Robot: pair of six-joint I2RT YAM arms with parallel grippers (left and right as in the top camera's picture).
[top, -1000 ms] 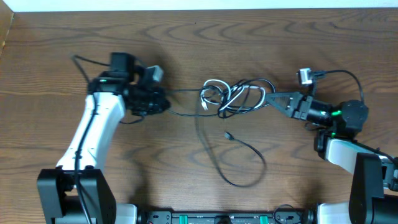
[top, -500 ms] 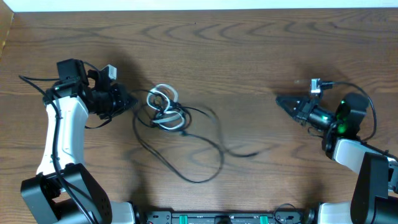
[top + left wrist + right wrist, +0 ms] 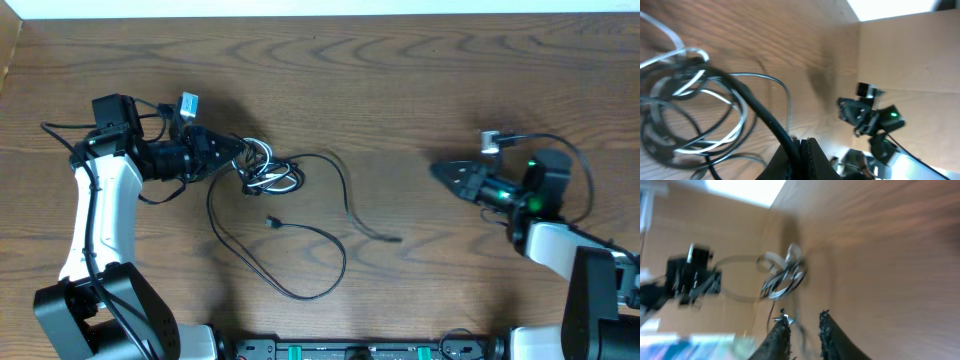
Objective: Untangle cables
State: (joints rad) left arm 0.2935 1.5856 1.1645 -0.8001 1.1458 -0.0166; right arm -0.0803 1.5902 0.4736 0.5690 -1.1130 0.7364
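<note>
Step in hand, by my read: pulling the knot loose. To do it well, the left gripper (image 3: 240, 152) should act as a steady low anchor. The right gripper (image 3: 441, 171) should reach in for one free strand, and the best pick is the long black cord tail (image 3: 366, 227) lying toward it. Draw that strand right, slowly and along the table, so the loops slide out instead of cinching. Grabbing the white loops in the knot core would likely tighten it.

The cable bundle (image 3: 268, 176), thin black rubbery cords looped with a short white one, hangs left of centre above the brown wood-grain table (image 3: 400, 80). It touches the left fingertips. One black cord sweeps out in a wide near loop (image 3: 296, 295), and a small plug end (image 3: 272, 222) lies just above it.

Left arm: extended at the far left, wrist pointing right. Its jaws are clamped on a thick black strand (image 3: 760, 117) at the bundle's left edge, as the left wrist view shows.

Right arm: folded at the right side, pointing left, well apart from the cables. The right wrist view shows its fingers (image 3: 781, 330) slightly parted with nothing between them.
</note>
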